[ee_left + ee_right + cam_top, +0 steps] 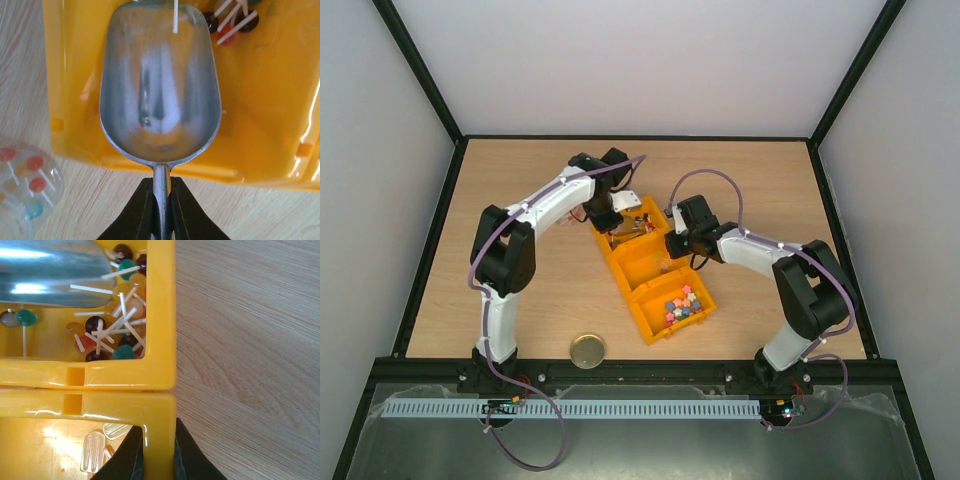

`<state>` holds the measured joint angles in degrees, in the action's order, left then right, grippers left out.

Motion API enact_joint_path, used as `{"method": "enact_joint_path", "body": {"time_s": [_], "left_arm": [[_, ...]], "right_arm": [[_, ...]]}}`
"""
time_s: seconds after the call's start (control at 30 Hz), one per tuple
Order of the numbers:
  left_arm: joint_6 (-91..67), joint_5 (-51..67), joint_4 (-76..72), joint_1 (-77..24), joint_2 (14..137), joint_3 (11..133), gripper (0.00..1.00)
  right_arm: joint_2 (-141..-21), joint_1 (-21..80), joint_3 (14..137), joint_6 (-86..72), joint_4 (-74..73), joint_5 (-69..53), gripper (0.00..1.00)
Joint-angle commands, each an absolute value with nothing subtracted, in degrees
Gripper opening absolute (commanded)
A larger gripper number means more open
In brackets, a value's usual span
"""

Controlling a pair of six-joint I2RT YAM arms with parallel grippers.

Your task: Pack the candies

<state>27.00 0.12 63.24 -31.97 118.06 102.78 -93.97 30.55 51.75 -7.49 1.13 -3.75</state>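
Three yellow bins [642, 268] stand in a diagonal row. The near bin holds bright pink, blue, green, yellow and red candies [684, 304]. The far bin holds small lollipops [115, 325], reddish, dark, green and white-sticked; they also show in the left wrist view [232, 22]. My left gripper [161, 187] is shut on the handle of the silver scoop [160, 85], whose bowl hangs over the far bin, empty but for one white stick. My right gripper [159, 450] is shut on the right wall of the middle bin [159, 415].
A clear round jar [25, 185] with a few lollipops stands on the table left of the far bin. Clear bar-shaped sweets [92, 452] lie in the middle bin. The gold lid [587, 351] lies near the table's front edge.
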Motion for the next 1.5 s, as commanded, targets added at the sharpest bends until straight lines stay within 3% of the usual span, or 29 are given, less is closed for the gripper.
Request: {"method": "enact_joint_path", "body": {"time_s": [0.0, 0.57, 1.0, 1.47], "left_arm": [[28.1, 1.8, 60.4, -32.3, 120.7, 96.9, 0.02], [43.6, 15.6, 40.0, -31.7, 113.6, 81.0, 0.02], [33.3, 32.6, 19.0, -26.1, 106.6, 65.6, 0.02], [29.4, 37.5, 11.8, -21.1, 102.1, 60.4, 0.02]], "right_arm": [[-93.7, 31.1, 51.9, -4.7, 1.6, -7.9, 0.01], [-92.8, 31.1, 50.7, -0.3, 2.6, -10.6, 0.01], [-93.7, 30.7, 50.7, -4.4, 1.8, -9.1, 0.01], [-93.5, 29.9, 51.0, -4.6, 1.4, -8.3, 0.01]]}}
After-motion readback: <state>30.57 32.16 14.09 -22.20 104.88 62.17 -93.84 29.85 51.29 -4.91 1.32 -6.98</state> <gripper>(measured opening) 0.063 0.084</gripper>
